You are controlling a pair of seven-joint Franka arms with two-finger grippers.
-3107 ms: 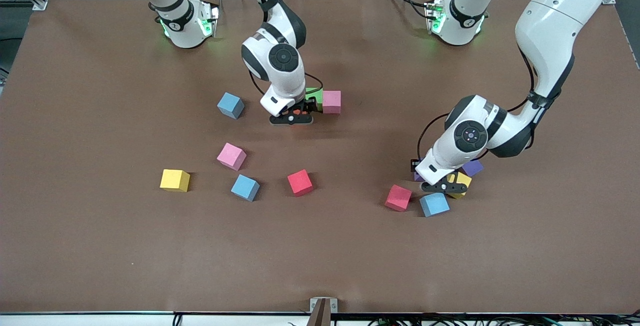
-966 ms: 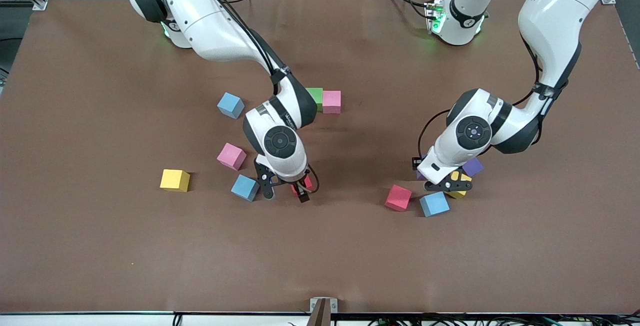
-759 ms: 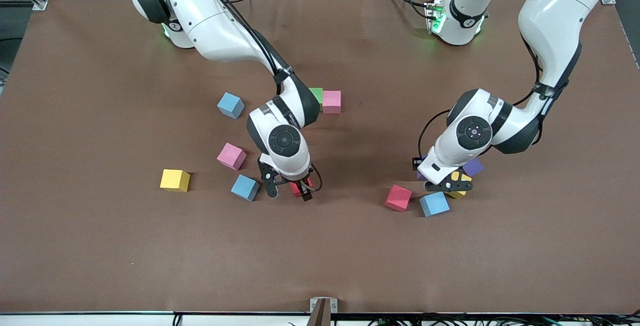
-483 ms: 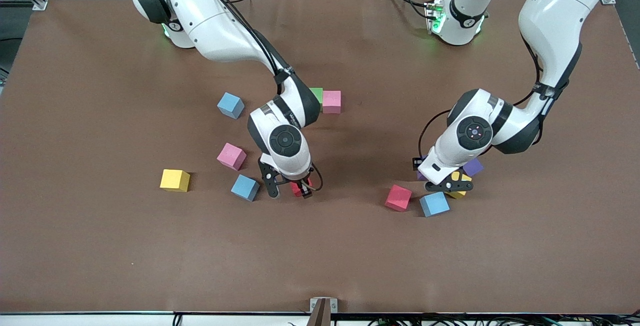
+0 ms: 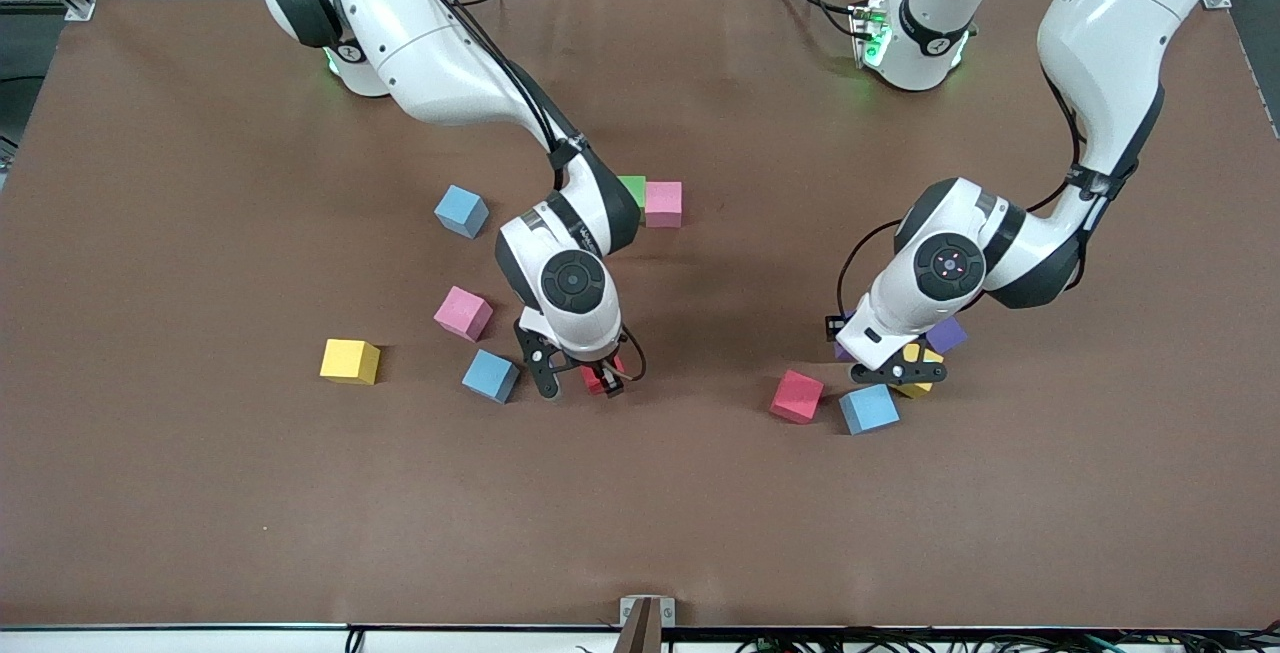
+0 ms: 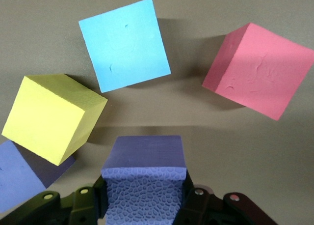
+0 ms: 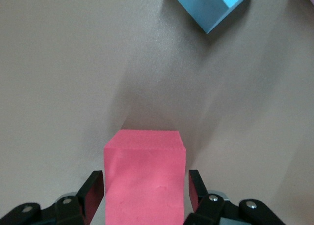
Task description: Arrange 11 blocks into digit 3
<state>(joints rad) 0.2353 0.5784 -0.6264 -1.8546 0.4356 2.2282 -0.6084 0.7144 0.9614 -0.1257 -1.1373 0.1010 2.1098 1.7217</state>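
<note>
The right claw [image 5: 580, 381] is down at the table, its fingers clamping a red block [image 7: 145, 178] to lift it toward the green block [image 5: 632, 189] and pink block [image 5: 663, 203], which touch as the digit's start. The left claw [image 6: 143, 205] grips a purple block [image 6: 144, 183] over the scattered cubes at its end.

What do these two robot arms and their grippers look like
Both arms are glossy white with rounded shells, black bands at the joints and round black caps on the wrists. Thin black cables run along them. The bases glow green. The left gripper and the right gripper are black, each with two short fingers.
</note>
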